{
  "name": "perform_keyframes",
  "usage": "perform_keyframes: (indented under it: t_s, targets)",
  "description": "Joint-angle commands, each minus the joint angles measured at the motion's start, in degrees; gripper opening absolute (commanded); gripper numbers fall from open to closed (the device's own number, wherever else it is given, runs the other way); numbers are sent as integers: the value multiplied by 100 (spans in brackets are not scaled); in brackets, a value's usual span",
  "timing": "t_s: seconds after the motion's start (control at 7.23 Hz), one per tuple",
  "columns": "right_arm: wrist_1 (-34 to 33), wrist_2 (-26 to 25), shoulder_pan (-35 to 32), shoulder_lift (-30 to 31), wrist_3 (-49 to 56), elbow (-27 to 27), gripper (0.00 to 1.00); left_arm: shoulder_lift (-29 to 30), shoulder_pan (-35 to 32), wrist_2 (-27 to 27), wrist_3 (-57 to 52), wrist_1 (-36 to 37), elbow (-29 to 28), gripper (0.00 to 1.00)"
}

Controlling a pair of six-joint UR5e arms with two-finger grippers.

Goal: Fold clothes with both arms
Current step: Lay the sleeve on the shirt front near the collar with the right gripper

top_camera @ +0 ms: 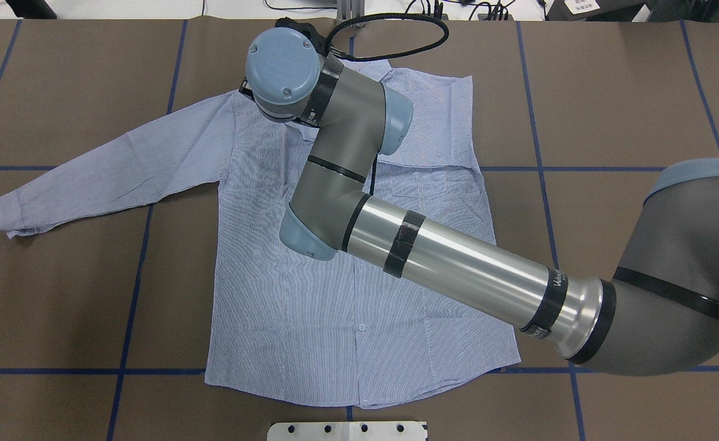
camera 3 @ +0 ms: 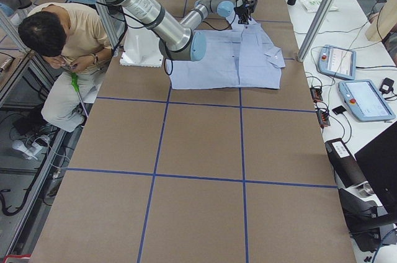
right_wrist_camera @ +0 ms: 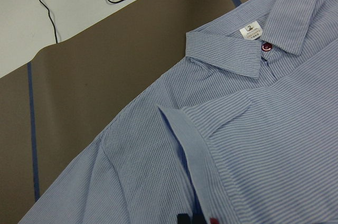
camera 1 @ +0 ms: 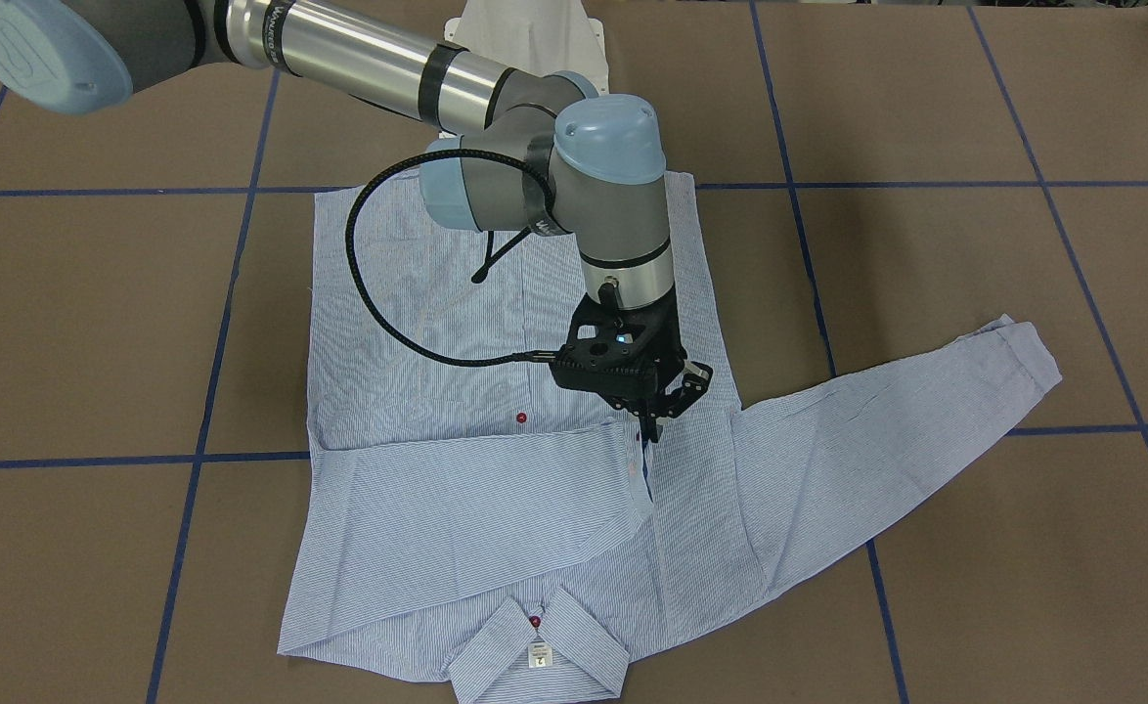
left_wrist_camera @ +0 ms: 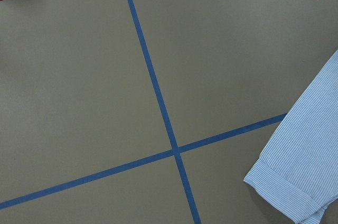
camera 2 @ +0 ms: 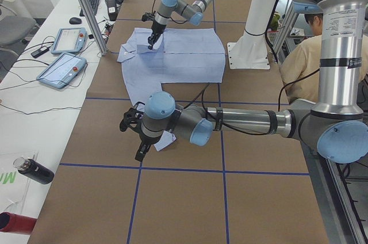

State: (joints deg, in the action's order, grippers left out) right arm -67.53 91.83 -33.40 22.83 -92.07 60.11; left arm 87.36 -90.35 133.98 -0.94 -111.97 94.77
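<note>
Shirt [camera 1: 408, 323] flat; R gripper [camera 1: 653, 428] pinches folded cuff [camera 1: 644, 481].

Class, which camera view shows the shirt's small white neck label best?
The right wrist-mounted view: the small white neck label on the light blue striped shirt is near and unobstructed. The front-facing view shows it smaller. Overhead, the silver-grey right arm hides it; side views are too distant.

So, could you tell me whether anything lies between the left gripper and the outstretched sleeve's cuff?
Nothing visible does. The left wrist view shows only bare brown table and blue tape lines beside the sleeve cuff, and the left gripper hangs close by.
</note>
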Motion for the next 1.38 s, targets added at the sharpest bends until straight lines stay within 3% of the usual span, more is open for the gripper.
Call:
perform_keyframes:
  t_s: [0.0, 0.28, 0.42, 0.83, 1.11, 1.25]
  targets:
    - [3, -34, 0, -59, -39, -87, 99, 9, 0, 5, -3, -148, 6, 100]
    - [-23, 1, 0, -51, -397, 105, 99, 9, 550, 258, 241, -709, -28, 100]
    - [-23, 10, 0, 10, -408, 158, 99, 87, 867, 251, 896, -773, -81, 100]
    - [-58, 27, -9, 46, -400, 272, 99, 88, 949, 295, 1025, -958, -160, 100]
    - [-84, 97, -61, 1025, -399, 1348, 99, 27, 949, 304, 1437, -993, -126, 99]
    - [-67, 515, -270, 1579, -330, 1815, 99, 322, 975, 313, 1430, -985, -630, 98]
